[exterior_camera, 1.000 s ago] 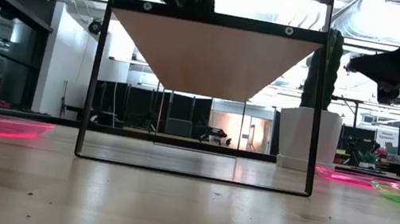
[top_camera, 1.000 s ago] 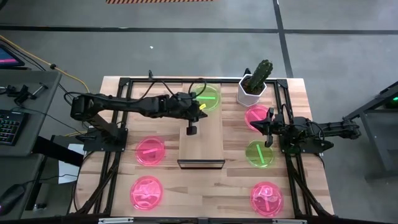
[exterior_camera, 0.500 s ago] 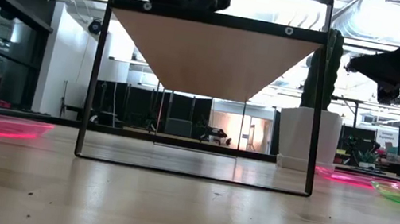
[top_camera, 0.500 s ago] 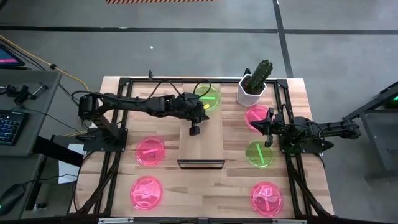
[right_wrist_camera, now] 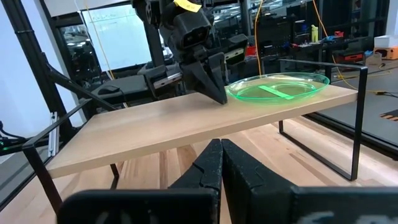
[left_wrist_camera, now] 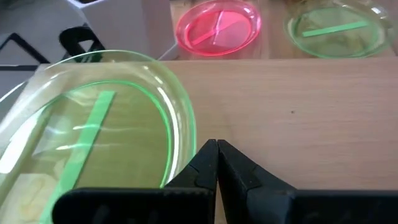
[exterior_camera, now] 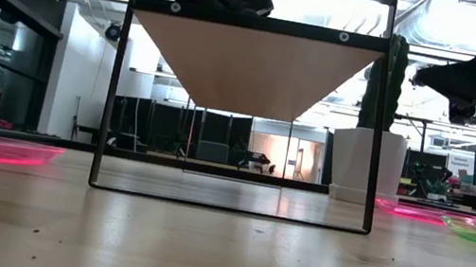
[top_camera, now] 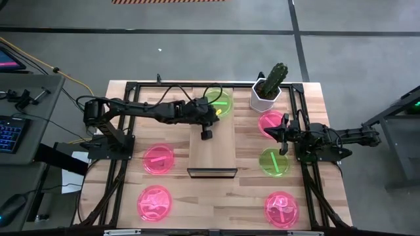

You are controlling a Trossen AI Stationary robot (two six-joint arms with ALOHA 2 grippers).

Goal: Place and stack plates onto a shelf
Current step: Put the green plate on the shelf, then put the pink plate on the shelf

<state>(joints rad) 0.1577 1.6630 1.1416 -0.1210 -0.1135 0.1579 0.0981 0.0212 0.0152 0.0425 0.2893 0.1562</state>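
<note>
A neon green plate [top_camera: 220,103] lies flat on the far end of the light-wood shelf [top_camera: 212,154]. My left gripper [top_camera: 207,134] is shut and points down over the shelf, just beside that plate's near rim [left_wrist_camera: 183,140]; the right wrist view shows the left gripper [right_wrist_camera: 217,96] next to the plate [right_wrist_camera: 280,86]. My right gripper [top_camera: 283,136] is shut and hovers between a pink plate [top_camera: 271,121] and a green plate [top_camera: 273,162] that lie on the table. Three more pink plates [top_camera: 159,158] [top_camera: 155,203] [top_camera: 281,208] lie flat on the tabletop. My left gripper comes slanting down from the table's left with its shut fingers [right_wrist_camera: 211,84] close against the green plate's near rim [right_wrist_camera: 233,93] on the shelf board. I cannot tell whether a finger touches the rim or the board.
A white pot with a cactus [top_camera: 267,92] stands at the far edge, right of the shelf. The shelf's dark frame [exterior_camera: 115,76] stands on the tabletop with open room beneath the board. Most of the board nearer than the green plate [top_camera: 212,157] is bare.
My left gripper has moved a little along the shelf toward the far and right edges, closer to the green plate's rim. Its arm now shows more above the shelf in the low view. The plate and the right arm have stayed put.
</note>
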